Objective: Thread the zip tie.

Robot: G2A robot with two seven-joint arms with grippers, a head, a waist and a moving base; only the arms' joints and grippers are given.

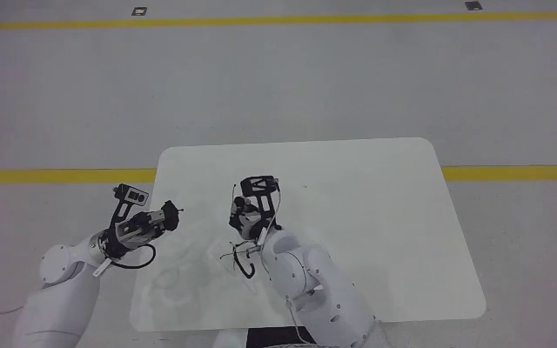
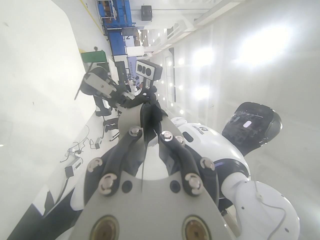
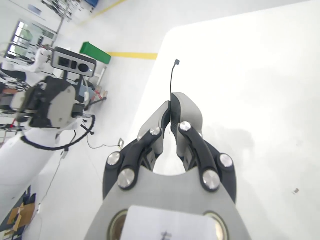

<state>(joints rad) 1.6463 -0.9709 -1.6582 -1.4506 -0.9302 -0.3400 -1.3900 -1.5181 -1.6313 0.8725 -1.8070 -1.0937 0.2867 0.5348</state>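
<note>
White table (image 1: 392,226), rounded corners, matte, on a pale floor with yellow lines.

Right gripper (image 3: 170,106) sits over the table's left-middle part. Its pads are pressed together on a black zip tie (image 3: 171,81). The strap rises past the fingertips, slightly bowed, with the square head (image 3: 176,61) at its free end, clear of the tabletop. A short stub of strap shows on the wrist side of the pads.

Left gripper (image 2: 150,108) hangs near the table's left edge, well apart from the right one and facing it. Its fingers are drawn together. A thin dark strand (image 2: 143,173) runs down between them; I cannot tell whether it is a tie or something else.

One small dark speck (image 3: 296,190) lies on the bare table, away from both arms.

Judgement: the step in hand is bringing the two grippers together for the threading, and no threading has been done yet.

- The head's slot is tiny, so the closing move should be slow and square-on, with the slot turned towards the incoming end.
- The strap is thin and will bow under any side push, so the right grip should stay firm and the contact light.
- A long free length lets the head wobble. Correct the aim before contact, not after.
- A glancing hit would likely flick the head aside.
</note>
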